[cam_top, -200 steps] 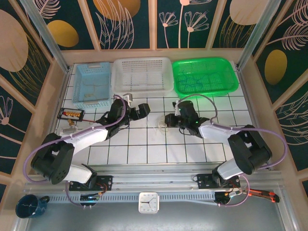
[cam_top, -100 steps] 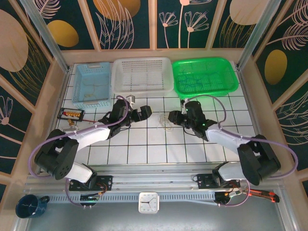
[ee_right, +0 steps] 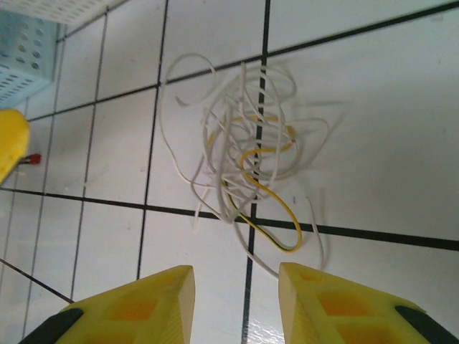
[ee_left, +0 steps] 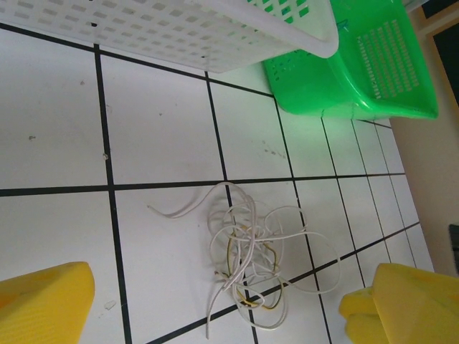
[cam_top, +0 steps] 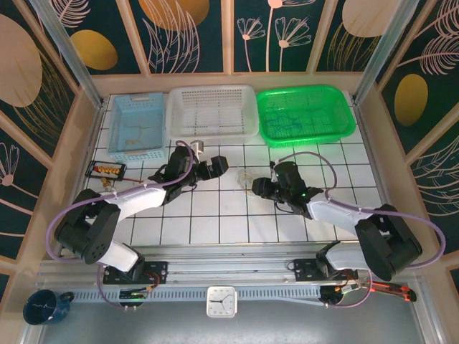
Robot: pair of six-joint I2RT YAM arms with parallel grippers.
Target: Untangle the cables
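The cables [cam_top: 245, 178] lie as a small loose tangle of thin whitish and yellow wires on the white tiled table, between my two grippers. My left gripper [cam_top: 217, 166] stands wide open just left of them. In the left wrist view the cables [ee_left: 251, 258] rest on the tiles between and ahead of its yellow fingertips [ee_left: 43, 304], untouched. My right gripper [cam_top: 260, 188] is open just right of the tangle. In the right wrist view the cables [ee_right: 247, 158] lie a little ahead of that gripper [ee_right: 237, 304], with only bare tile between its pads.
Three baskets line the back of the table: blue [cam_top: 138, 125], white [cam_top: 211, 111] and green [cam_top: 305, 113]. A small black tray [cam_top: 105, 170] sits at the far left.
My right gripper was shut on the cables; it has opened, let them drop onto the tiles and drawn back to the right. The left gripper edged slightly toward the tangle.
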